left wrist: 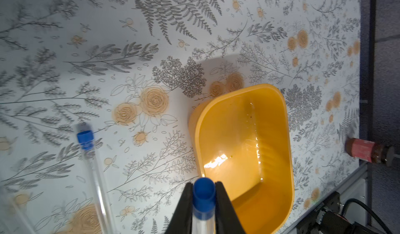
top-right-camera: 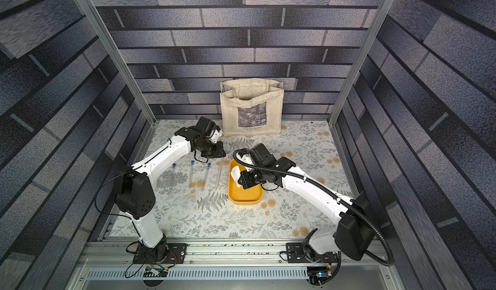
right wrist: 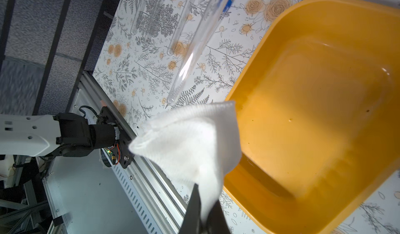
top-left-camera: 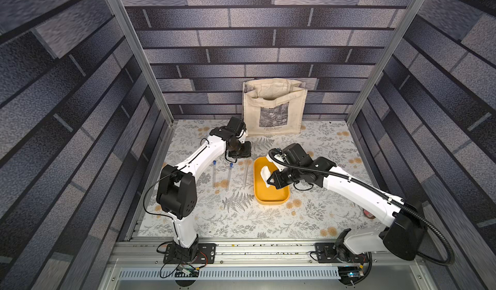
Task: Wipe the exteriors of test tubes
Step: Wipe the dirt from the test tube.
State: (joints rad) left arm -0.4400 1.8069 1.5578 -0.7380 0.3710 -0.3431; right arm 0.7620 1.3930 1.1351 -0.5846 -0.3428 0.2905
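left claw (left wrist: pixel 204 184) around slim clear test tube (left wrist: pixel 203 202), blue-capped

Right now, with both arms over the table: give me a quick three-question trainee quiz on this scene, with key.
1. True or false: the right gripper is empty.
2. The left gripper grips its test tube at: A the blue cap, B mid-length, C the rounded end.
3. Fill in: the white cloth is held above the ___ tray.
Key: 1 false, it pinches the cloth. 2 A. 3 yellow.
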